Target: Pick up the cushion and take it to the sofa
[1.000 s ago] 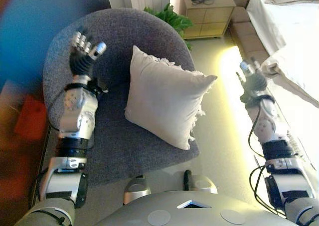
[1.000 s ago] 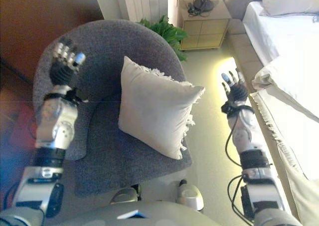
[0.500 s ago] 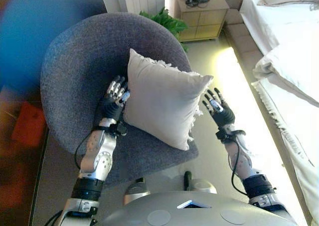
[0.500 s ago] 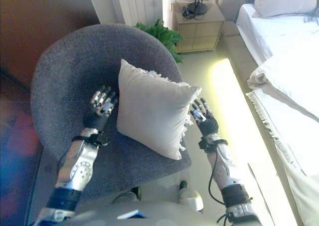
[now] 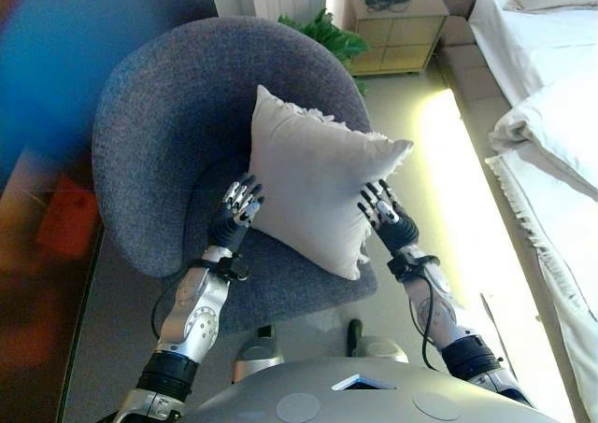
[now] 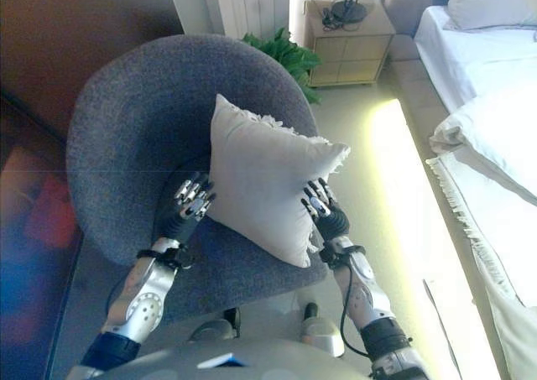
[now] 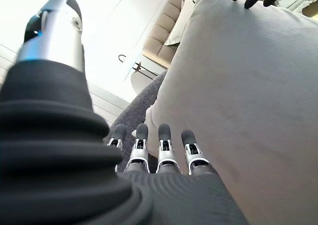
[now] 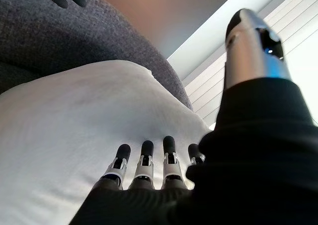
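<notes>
Left hand (image 5: 235, 216) and right hand (image 5: 385, 219) both forward, fingers straight, palms facing inward

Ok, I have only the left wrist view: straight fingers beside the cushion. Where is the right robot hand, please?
Observer: The right robot hand is at the opposite edge of the cushion, with its fingers straight against it.
Operator: What does the cushion rest on?
Observer: It leans against the back of a grey armchair.
Operator: What is on the robot's right?
Observer: A bed with white bedding, across a strip of floor.
</notes>
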You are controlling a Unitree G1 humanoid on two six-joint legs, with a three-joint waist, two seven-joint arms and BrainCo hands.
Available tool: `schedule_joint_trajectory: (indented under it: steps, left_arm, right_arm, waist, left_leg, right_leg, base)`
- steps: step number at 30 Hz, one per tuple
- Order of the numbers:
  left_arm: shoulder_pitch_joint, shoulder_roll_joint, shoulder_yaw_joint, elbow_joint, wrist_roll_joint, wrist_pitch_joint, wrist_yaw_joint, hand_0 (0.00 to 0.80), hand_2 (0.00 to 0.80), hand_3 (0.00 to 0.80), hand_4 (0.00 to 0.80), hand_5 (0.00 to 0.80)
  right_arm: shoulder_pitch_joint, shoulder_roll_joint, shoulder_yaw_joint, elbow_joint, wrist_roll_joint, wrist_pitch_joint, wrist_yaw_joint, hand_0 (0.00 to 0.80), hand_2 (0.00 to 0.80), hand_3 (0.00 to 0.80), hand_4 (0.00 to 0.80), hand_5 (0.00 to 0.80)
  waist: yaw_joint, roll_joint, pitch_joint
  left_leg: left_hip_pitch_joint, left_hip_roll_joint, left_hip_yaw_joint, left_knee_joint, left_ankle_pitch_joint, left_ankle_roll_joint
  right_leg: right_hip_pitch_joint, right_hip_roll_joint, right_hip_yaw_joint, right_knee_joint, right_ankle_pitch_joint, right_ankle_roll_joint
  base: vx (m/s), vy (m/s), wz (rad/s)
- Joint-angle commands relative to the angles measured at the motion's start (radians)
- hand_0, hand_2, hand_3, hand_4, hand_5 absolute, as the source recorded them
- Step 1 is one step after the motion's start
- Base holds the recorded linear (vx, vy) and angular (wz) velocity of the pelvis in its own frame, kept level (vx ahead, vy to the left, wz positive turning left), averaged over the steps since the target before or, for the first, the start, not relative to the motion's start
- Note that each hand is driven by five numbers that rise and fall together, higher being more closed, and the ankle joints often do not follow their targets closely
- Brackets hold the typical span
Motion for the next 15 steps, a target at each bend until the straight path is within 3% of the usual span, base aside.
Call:
schedule_joint_trajectory:
  steps: [1,15]
  left_arm:
    - [-0.053,0.029,-0.001,-0.003,-0.011,-0.061,-0.032,0.000,0.000,0.000,0.000,0.000]
    - [-0.044,0.029,-0.004,-0.007,0.003,-0.040,-0.035,0.000,0.000,0.000,0.000,0.000]
  right_arm:
    - [-0.050,0.005,-0.008,-0.030,-0.043,-0.049,0.004,0.000,0.000,0.000,0.000,0.000]
    - [-0.035,0.010,-0.007,-0.029,-0.048,-0.037,0.007,0.000,0.000,0.000,0.000,0.000]
  waist:
    - [0.017,-0.029,0.011]
    - [0.012,-0.032,0.022]
  left_leg:
    - [-0.038,-0.038,0.022,0.017,0.017,0.040]
    - [-0.024,-0.041,0.025,0.014,0.010,0.049]
  right_leg:
    - [-0.052,-0.001,-0.014,0.015,0.058,0.017]
    - [-0.044,-0.001,-0.004,0.013,0.058,0.017]
  base:
    - [0.000,0.000,0.00]
    - [0.000,0.000,0.00]
